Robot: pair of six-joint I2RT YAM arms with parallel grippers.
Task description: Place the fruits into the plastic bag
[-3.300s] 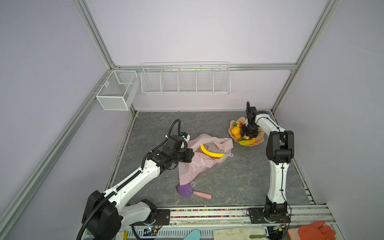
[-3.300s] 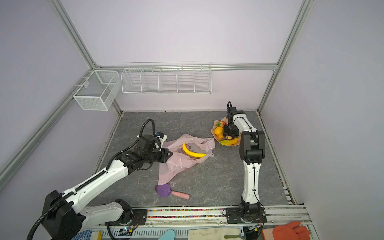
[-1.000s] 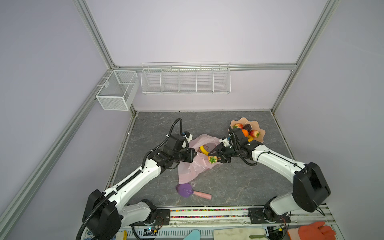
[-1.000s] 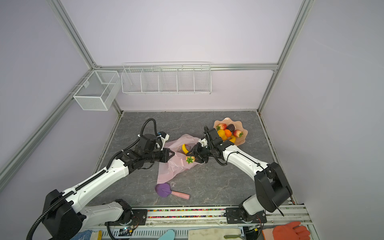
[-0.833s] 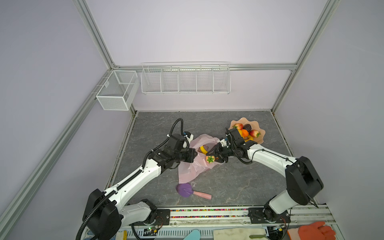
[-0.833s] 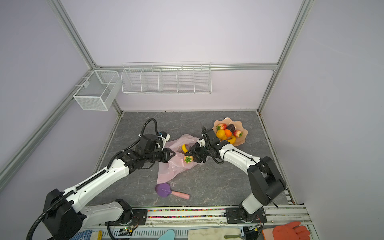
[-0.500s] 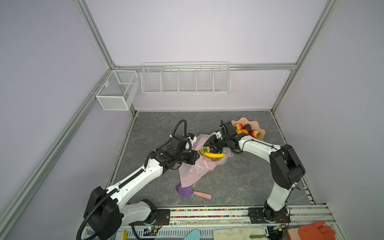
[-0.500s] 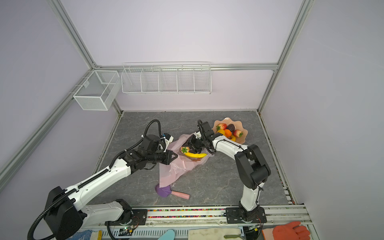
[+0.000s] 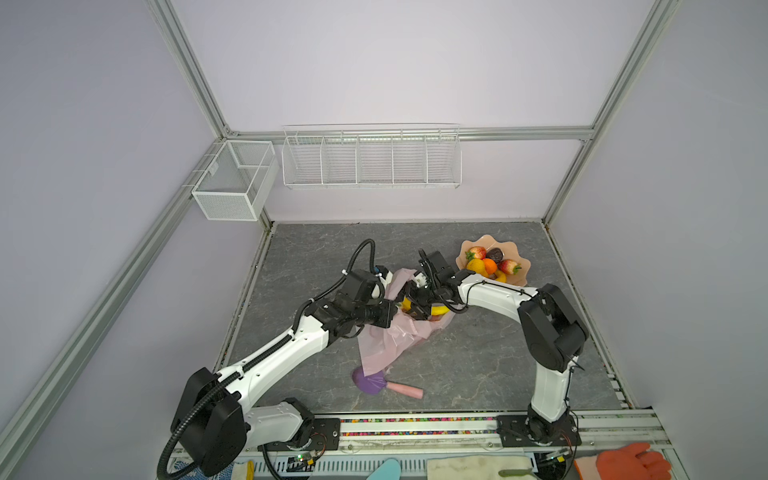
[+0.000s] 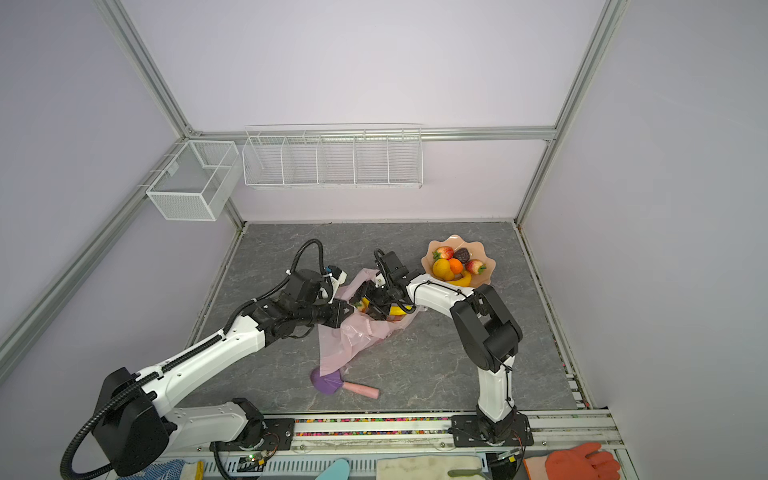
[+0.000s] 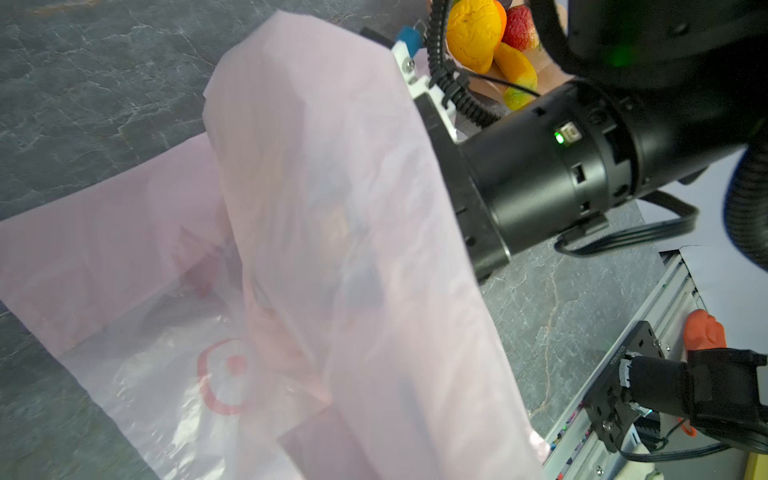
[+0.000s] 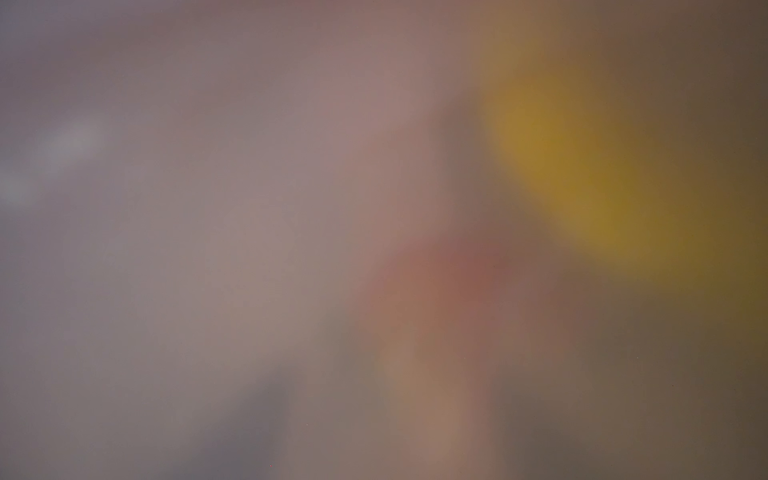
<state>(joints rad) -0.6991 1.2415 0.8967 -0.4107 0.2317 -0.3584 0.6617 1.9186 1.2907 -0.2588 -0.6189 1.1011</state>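
1. Grey marbled tabletop (image 9: 478, 365) carries the pink plastic bag (image 9: 388, 340) at centre frame.
2. Our left hand (image 9: 386, 312) is clamped on the bag's raised edge.
3. Our right hand (image 9: 417, 309) sits in the bag's mouth beside a banana (image 9: 440, 310); we cannot tell how wide it is.
4. Other fruits (image 9: 489, 265) fill the wavy bowl (image 9: 484, 241), right of the bag.

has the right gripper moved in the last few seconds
Yes. The right gripper has gone from the peach-coloured bowl leftward to the mouth of the plastic bag.
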